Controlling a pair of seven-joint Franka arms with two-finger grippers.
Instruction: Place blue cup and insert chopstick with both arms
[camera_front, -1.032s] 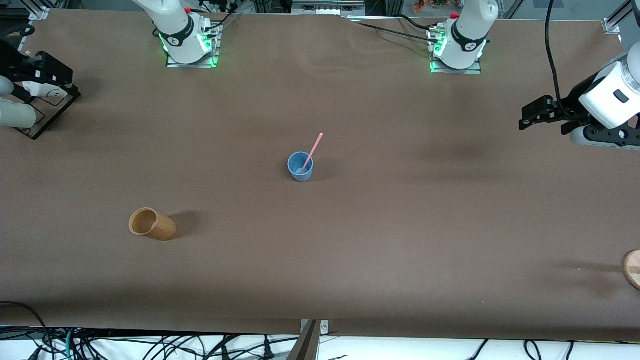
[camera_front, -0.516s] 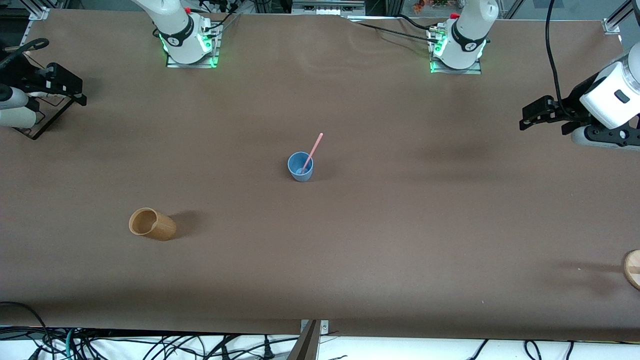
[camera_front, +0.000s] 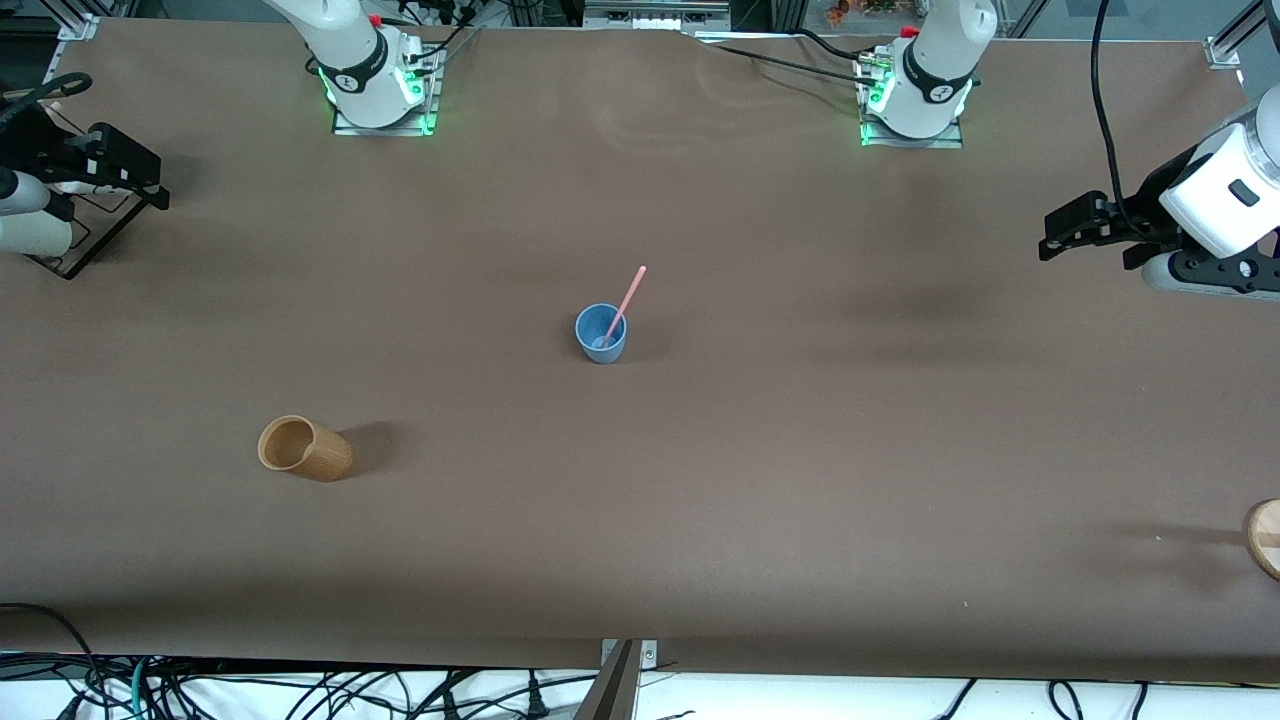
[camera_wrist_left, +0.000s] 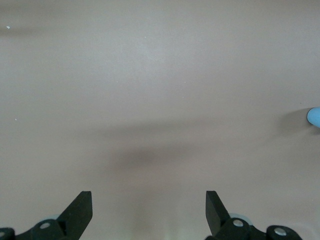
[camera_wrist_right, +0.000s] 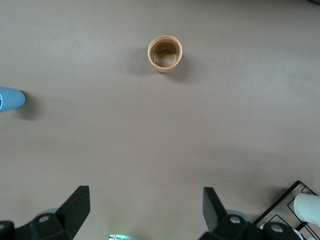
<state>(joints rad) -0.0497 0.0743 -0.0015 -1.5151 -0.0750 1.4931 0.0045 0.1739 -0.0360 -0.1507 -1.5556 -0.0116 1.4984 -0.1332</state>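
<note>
The blue cup (camera_front: 601, 333) stands upright in the middle of the table with the pink chopstick (camera_front: 627, 300) leaning in it, its top end tilted toward the bases. My left gripper (camera_front: 1052, 233) is open and empty, held above the table at the left arm's end; its wrist view (camera_wrist_left: 148, 197) shows bare table and only an edge of the blue cup (camera_wrist_left: 314, 116). My right gripper (camera_front: 145, 183) is open and empty above the right arm's end of the table; its wrist view (camera_wrist_right: 145, 194) catches the blue cup's side (camera_wrist_right: 10, 99).
A tan-brown cup (camera_front: 304, 449) (camera_wrist_right: 165, 52) stands nearer the front camera, toward the right arm's end. A black wire rack (camera_front: 85, 235) (camera_wrist_right: 287, 212) holding a white object (camera_wrist_right: 307, 206) sits under the right gripper. A round wooden piece (camera_front: 1265, 538) lies at the left arm's end.
My right gripper has shifted and turned a little over the rack at the table's end. The left arm, cup and chopstick have not moved.
</note>
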